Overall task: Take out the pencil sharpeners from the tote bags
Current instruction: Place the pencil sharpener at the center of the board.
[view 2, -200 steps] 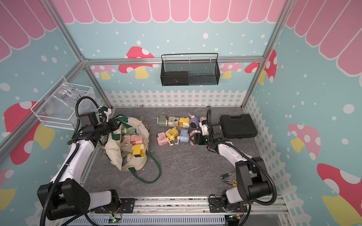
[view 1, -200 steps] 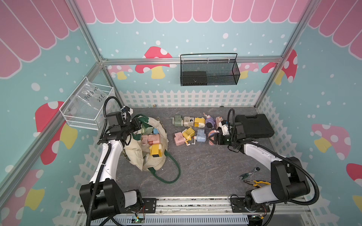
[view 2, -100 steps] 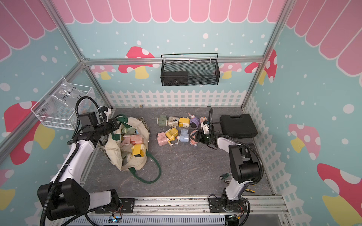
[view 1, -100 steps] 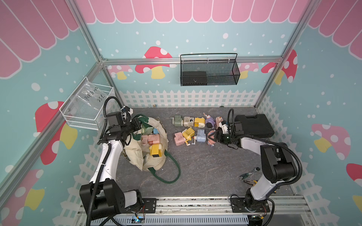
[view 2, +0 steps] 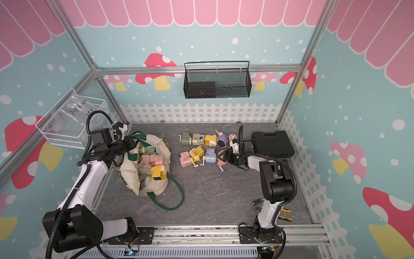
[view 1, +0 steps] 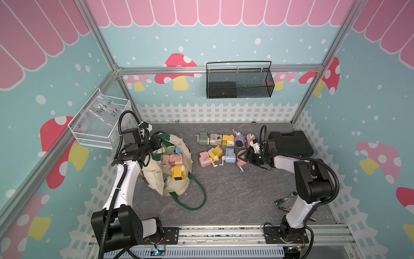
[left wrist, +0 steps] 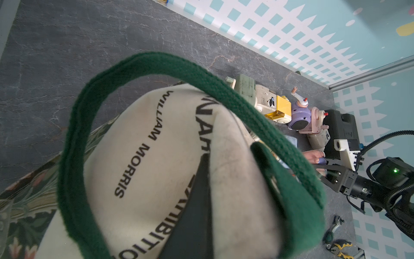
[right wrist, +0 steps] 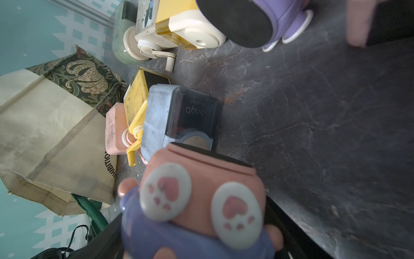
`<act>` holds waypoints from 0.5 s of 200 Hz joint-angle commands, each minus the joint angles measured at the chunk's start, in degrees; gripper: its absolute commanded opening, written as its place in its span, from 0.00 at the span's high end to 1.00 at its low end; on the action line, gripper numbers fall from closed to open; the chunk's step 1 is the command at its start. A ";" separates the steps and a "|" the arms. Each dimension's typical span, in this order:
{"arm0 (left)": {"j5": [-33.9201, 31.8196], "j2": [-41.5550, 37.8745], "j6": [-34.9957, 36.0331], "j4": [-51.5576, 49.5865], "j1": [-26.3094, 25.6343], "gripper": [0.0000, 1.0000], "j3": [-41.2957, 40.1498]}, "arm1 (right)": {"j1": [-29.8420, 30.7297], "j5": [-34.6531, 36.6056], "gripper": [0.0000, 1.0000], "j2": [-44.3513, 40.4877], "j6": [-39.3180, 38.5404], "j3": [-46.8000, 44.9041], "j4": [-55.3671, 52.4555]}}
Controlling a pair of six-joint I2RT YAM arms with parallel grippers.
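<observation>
Left of centre in both top views, the left tool (view 1: 158,146) pinches the tote bag (view 1: 154,179) rim, pencil sharpeners (view 1: 178,172) inside; right of centre, the right tool (view 1: 246,156) straddles a pink sharpener (view 1: 240,158), grip unclear.

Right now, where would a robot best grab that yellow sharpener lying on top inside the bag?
Take the yellow sharpener across its boxy body's long sides, coming straight down through the open mouth of the bag. It lies uncovered on top of the pile, and the cloth walls would likely block a sideways approach.
</observation>
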 commanded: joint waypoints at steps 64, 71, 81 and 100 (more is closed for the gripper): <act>1.81 -1.55 -0.64 3.00 0.05 1.00 1.53 | -0.07 3.26 0.00 -0.63 -2.79 1.16 -1.66; 1.76 -1.51 -0.60 3.02 0.11 1.00 1.46 | -0.06 4.39 0.01 -1.31 -3.17 1.15 -2.24; 1.84 -1.49 -0.58 2.91 0.04 1.00 1.48 | -0.08 5.47 0.01 -2.34 -3.66 1.02 -2.98; 1.91 -1.47 -0.65 2.98 0.08 1.00 1.62 | -0.11 6.97 0.00 -4.42 -4.41 0.93 -4.55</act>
